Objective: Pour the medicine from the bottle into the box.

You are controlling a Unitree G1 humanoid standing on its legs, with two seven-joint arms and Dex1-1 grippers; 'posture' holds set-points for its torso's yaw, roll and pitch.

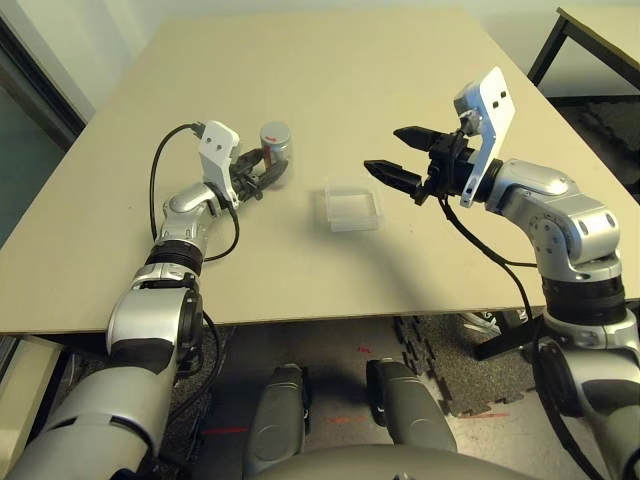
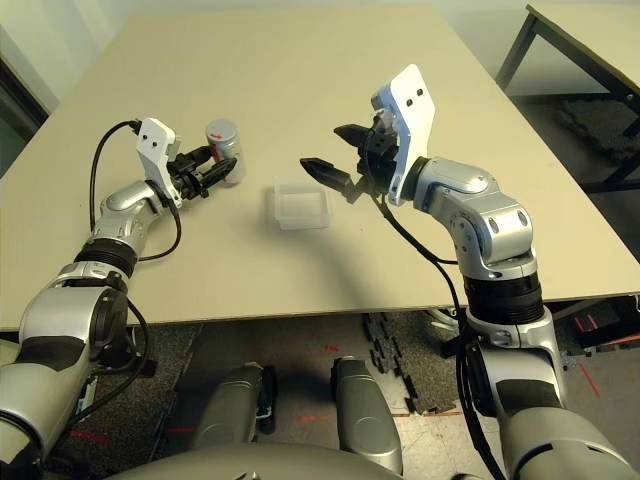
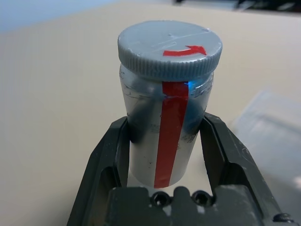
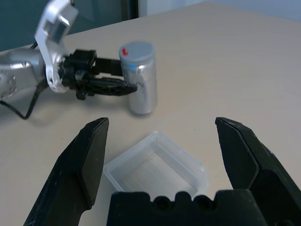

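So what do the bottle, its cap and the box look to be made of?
Bottle: silvery-grey, shiny, probably plastic or coated; a red strip runs down it. Cap: grey moulded plastic, ribbed edge, red arrow on top. Box: clear thin plastic, see-through walls, tabletop visible through it.

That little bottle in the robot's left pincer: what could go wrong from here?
The bottle is gripped around the middle of its body by the left pincer, but it might tip or slip when lifted. Its grey cap is still on, so nothing can pour until it comes off. The clear box is light and lies free below the open right pincer; a nudge could shift it.
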